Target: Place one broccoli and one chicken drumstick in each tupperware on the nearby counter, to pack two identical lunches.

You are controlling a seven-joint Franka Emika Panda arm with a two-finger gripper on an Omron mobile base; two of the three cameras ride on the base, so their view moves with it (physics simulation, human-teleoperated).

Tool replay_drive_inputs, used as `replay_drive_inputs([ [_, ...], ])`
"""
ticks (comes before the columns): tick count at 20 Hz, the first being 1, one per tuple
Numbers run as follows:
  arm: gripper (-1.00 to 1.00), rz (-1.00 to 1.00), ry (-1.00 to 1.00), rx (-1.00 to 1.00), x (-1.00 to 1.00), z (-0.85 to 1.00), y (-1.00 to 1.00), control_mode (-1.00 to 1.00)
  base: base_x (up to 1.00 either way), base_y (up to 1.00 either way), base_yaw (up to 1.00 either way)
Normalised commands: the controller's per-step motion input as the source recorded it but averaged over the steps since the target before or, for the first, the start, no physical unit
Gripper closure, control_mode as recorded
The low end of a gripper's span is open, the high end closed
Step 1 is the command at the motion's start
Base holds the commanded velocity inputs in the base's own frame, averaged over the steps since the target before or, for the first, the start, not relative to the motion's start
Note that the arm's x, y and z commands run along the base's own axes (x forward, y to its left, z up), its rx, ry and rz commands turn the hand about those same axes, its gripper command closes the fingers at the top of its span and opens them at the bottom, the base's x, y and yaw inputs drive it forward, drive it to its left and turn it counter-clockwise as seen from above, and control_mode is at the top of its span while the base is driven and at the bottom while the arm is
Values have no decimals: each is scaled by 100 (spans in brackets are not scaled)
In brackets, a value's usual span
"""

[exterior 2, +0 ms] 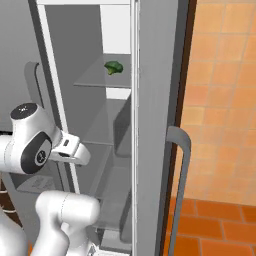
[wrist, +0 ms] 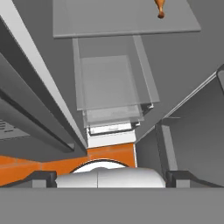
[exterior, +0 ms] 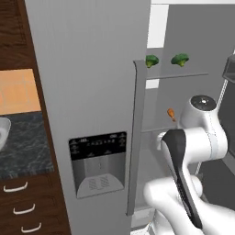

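Resting on the upper clear glass shelf (exterior: 176,73) of the open grey fridge (exterior: 87,92), two knobbly green broccoli (exterior: 152,60) heads sat side by side, the second broccoli (exterior: 180,59) to the right. One shelf down lay a small orange chicken drumstick (exterior: 171,114), slender and club-shaped, its long axis slanting across the glass. The gripper (wrist: 109,177) had its jaws spread wide, holding nothing, and a white-grey tupperware (exterior: 2,133) rim stood on the speckled dark counter (exterior: 25,147).
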Motion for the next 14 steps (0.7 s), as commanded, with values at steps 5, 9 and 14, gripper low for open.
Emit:
replay_drive_inputs([
  [5, -100, 0, 0, 0, 0, 0, 0, 100, 17, -15, 0],
  [9, -100, 0, 0, 0, 0, 0, 0, 100, 8, -44, 0],
  [14, -100, 0, 0, 0, 4, 1, 0, -100, 13, -6, 0],
])
